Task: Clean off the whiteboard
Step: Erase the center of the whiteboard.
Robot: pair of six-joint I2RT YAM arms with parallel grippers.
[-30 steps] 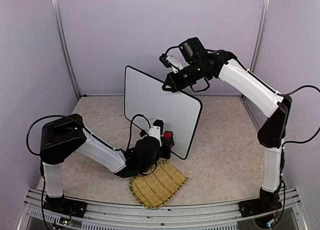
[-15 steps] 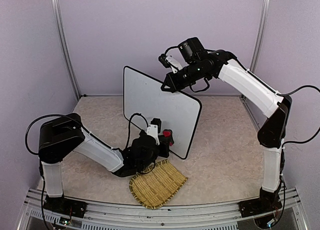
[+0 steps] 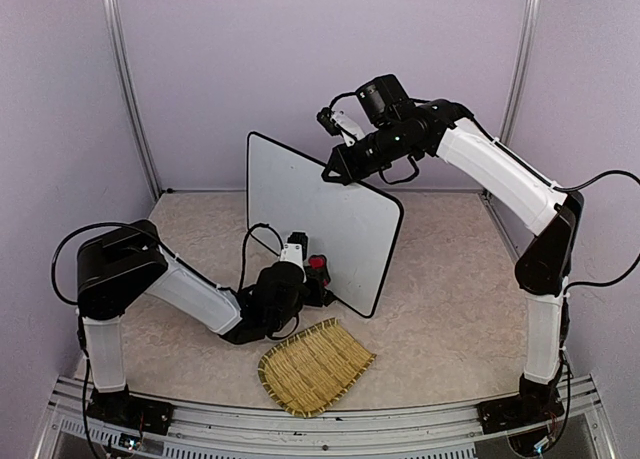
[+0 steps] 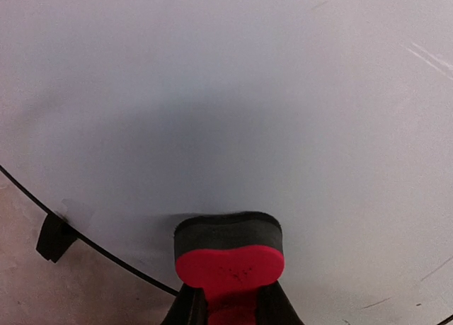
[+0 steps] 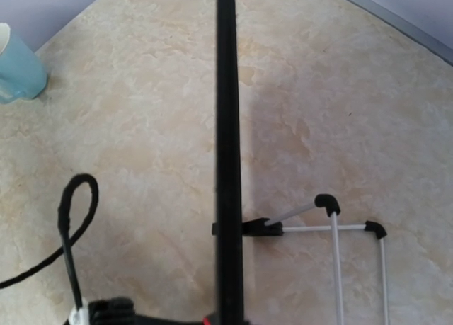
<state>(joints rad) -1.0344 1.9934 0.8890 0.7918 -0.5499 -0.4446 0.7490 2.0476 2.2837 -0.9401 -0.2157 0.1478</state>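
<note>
Since a second ago, the left pincer (image 3: 312, 275) has slid leftward along the lower part of the large white rectangular whiteboard with a thin black rim (image 3: 300, 204). It is clenched on a red-and-black foam eraser (image 4: 228, 258) pressed to the board's face. The board stands tilted on the beige bench (image 3: 450, 279), its top edge clamped by the right pincer (image 3: 336, 169). Harder pushing could pivot it out of that single grip. Drifting lower, the eraser could slip off the rim.
</note>
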